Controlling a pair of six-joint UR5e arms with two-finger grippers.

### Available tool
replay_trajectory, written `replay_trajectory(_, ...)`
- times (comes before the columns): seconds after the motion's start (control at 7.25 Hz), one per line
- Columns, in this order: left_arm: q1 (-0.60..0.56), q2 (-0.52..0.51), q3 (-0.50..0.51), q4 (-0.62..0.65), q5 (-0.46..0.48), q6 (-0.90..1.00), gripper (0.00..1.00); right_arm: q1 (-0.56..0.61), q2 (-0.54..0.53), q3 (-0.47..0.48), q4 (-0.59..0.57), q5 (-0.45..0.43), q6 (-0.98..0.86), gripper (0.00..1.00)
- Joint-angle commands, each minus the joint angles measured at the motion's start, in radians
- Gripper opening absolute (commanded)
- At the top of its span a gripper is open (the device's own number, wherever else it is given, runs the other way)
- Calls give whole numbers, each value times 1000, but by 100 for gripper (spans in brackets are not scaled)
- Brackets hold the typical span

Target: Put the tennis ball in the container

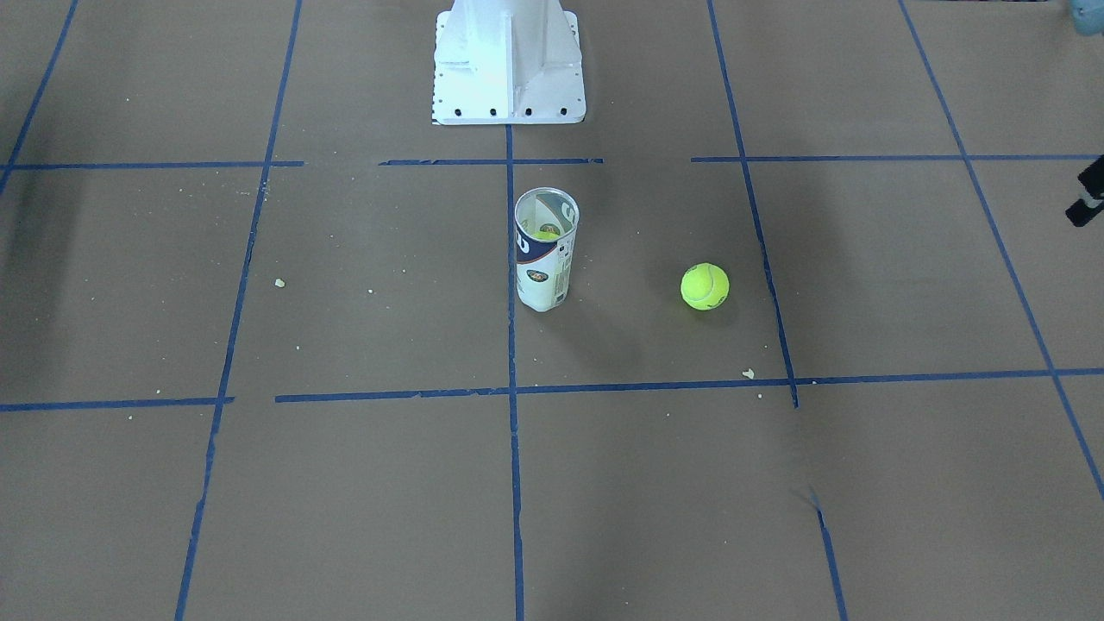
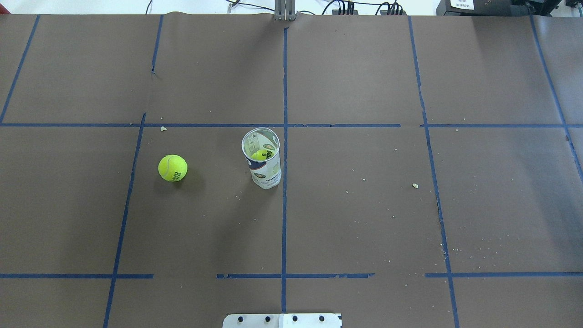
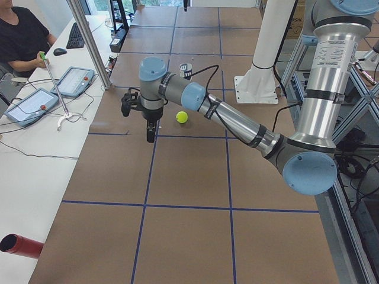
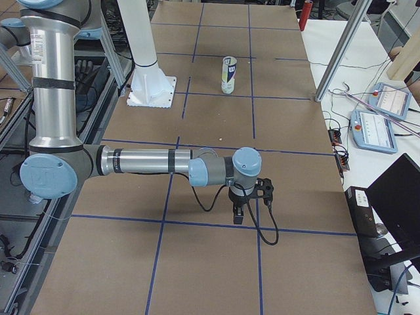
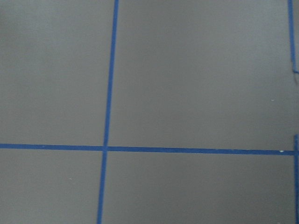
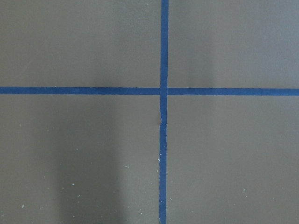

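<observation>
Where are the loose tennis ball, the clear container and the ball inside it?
tennis ball (image 2: pixel 172 168): overhead exterior view, middle of its felt.
container (image 2: pixel 267 174): overhead exterior view, labelled side wall.
ball inside the container (image 2: pixel 259 155): overhead exterior view, its visible top.

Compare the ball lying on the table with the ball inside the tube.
The loose ball lies in the open on the table; the inner ball sits inside the upright tube. The loose ball shows whole and bright; the inner ball shows only partly, dimmer behind the plastic. Both are yellow-green.
</observation>
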Motion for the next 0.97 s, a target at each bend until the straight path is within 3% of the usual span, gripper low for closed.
replay_trajectory(0.0,173,-47,-83,-22,12,-253,100,0,0,0,0,0,0,100)
replay_trajectory(0.28,287,-109,-74,-70,53,-427,100,0,0,0,0,0,0,100)
replay_trajectory(0.69,489,-235,70,-72,243,-435,100,0,0,0,0,0,0,100)
replay_trajectory(0.83,538,-244,99,-95,259,-438,100,0,0,0,0,0,0,100)
